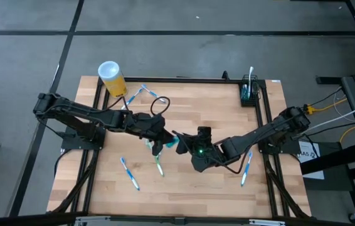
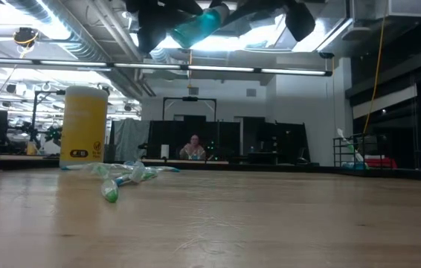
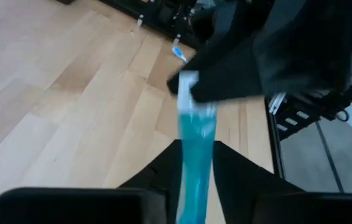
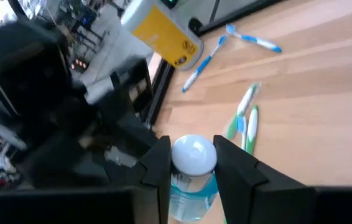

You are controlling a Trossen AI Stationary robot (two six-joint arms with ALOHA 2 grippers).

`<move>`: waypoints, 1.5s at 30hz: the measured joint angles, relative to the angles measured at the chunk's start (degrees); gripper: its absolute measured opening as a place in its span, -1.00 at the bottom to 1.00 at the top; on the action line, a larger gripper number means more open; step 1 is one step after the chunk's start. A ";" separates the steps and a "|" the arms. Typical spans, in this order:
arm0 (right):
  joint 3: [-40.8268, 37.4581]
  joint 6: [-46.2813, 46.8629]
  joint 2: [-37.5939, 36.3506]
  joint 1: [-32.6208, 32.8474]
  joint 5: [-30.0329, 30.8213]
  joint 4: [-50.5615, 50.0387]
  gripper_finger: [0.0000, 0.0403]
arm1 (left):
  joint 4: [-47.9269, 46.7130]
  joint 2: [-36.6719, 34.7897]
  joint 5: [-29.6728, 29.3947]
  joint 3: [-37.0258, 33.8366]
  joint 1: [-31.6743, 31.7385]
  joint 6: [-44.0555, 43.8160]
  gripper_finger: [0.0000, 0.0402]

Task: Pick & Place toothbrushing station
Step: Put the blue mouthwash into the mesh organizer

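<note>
High view: straight down over the whole counter (image 1: 184, 188).
Low view: counter-level, facing the room.
Wrist views: close, both on the blue tube (image 3: 194, 155).

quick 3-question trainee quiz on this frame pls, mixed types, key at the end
1. True or false: the black toothbrush holder stands at the centre of the table.
2. What sits between the fingers of the right gripper? A) a green toothbrush B) the translucent blue item with a white end C) the yellow cup
3. Short answer: is the yellow cup with the white lid upright or lying on its side?

Key:
1. False. It stands at the table's far right corner, with toothbrushes in it.
2. B. It is held above the middle of the table.
3. Upright, at the far left corner.
</note>
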 joint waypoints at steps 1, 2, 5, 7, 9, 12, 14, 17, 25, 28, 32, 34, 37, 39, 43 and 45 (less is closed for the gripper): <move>0.08 -0.30 -0.10 -0.24 0.44 -0.01 -0.53 | -0.37 -0.18 -0.11 -0.08 -0.02 0.02 -0.52; 0.13 -0.74 -0.16 -0.57 0.61 0.05 -0.53 | -0.86 -0.56 -0.10 -0.17 -0.03 0.10 -0.48; 0.30 -2.20 -0.29 -1.54 0.89 0.34 -0.53 | -1.59 -2.03 -0.39 -0.18 -0.01 0.25 -0.38; 0.32 -2.75 -0.32 -2.38 0.78 -0.21 -0.53 | -3.29 -3.34 -0.62 -0.18 -0.01 0.25 -0.33; 0.20 -3.24 -0.32 -3.59 1.35 -3.31 -0.53 | -5.32 -5.05 0.43 -0.20 -0.04 0.15 -0.30; 0.14 -3.00 -0.18 -6.18 0.84 -6.98 -0.53 | -8.57 -8.29 1.11 -0.18 -0.80 0.21 -0.28; 0.14 -2.91 -0.24 -7.84 0.02 -8.88 -0.53 | -10.14 -10.59 -0.28 -0.18 -1.31 0.29 -0.28; 0.14 -2.74 -0.21 -10.31 -1.16 -11.54 -0.53 | -12.36 -14.50 -2.65 -0.12 -2.09 -0.13 -0.30; 0.12 2.91 -0.21 -18.39 -2.17 -28.31 -0.53 | -19.51 -23.66 -9.88 -0.14 -5.12 -4.01 -0.33; 0.13 8.89 -0.21 -20.63 -2.01 -38.56 -0.53 | -20.44 -25.82 -12.10 -0.14 -6.52 -5.47 -0.34; 0.12 21.34 -0.21 -23.03 -1.48 -54.57 -0.53 | -22.14 -27.75 -14.67 -0.14 -8.48 -7.82 -0.33; 0.12 27.01 -0.24 -24.00 -0.84 -61.15 -0.53 | -23.39 -28.29 -15.54 -0.16 -9.34 -8.89 -0.33; 0.12 34.32 -0.24 -26.01 0.43 -68.86 -0.53 | -24.11 -28.54 -16.07 -0.14 -10.20 -10.35 -0.34; 0.02 36.76 -0.31 -28.06 1.23 -70.09 -0.53 | -24.59 -28.64 -15.98 -0.16 -10.72 -11.32 -0.34; -0.43 37.87 -0.30 -33.41 2.16 -69.81 -0.53 | -25.65 -28.85 -15.22 -0.16 -11.96 -12.84 -0.34; -0.43 38.01 -0.14 -35.97 2.51 -69.58 -0.53 | -26.43 -29.33 -14.84 -0.16 -12.64 -13.73 -0.34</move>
